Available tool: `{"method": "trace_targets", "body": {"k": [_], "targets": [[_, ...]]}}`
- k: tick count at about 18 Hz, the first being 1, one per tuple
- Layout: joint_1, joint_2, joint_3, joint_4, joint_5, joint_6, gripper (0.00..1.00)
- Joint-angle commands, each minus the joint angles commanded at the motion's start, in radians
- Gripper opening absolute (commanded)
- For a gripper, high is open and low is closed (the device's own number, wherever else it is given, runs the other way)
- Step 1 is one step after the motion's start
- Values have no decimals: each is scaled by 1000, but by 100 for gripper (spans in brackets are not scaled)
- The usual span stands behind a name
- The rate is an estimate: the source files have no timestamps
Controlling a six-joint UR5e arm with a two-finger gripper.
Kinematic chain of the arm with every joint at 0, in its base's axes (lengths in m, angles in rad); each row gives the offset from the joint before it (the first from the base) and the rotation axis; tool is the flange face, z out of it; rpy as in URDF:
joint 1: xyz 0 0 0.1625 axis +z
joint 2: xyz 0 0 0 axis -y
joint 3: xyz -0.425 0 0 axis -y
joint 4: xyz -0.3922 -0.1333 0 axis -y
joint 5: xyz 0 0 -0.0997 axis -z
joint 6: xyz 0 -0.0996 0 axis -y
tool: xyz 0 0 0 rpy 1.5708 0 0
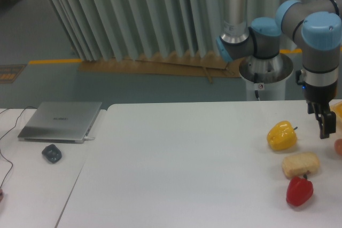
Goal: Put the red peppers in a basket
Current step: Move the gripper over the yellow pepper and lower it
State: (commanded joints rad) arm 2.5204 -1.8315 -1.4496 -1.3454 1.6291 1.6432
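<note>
Worktop (pixel 187 169): white surface, carrying every item at its right end; only part of what looks like a yellow basket is showing at the right edge of this view, so the drop point is unconfirmed.
Arm (pixel 320 52): UR5e is hanging over the far right edge, wrist pointing down.
Laptop (pixel 61 121): closed, lying on the adjoining left surface, well apart from the work area; no risk.
Bread lump (pixel 300 164): pale tan piece lying between the two peppers, touching or nearly touching the red one's stem side. Judged risk: a descending hand is likely to clip it and shove the target.
Yellow pepper (pixel 281 135): sitting just left of the hand, much like the target in size. Judged risk: wrong pick, being close by.
Red pepper (pixel 299 191): resting on the worktop near the front right corner, just below the bread lump, untouched. Judged risk: glossy, lobed skin may be slipping out of a shallow pinch, and it could roll off the near edge.
Hand (pixel 324 126): hovering above the worktop, right of the yellow pepper and well apart from the red pepper, holding nothing; the fingers are apart.
Mouse (pixel 52 154): dark, beside the laptop; irrelevant.
</note>
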Motion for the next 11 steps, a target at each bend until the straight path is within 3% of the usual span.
{"method": "trace_targets", "body": {"k": [5,8,11], "targets": [[-17,-15,-2,52,0,-163,100],[-21,-17,-3,57,-3,-192,100],[-37,-18,-5,58,-12,-334,100]]}}
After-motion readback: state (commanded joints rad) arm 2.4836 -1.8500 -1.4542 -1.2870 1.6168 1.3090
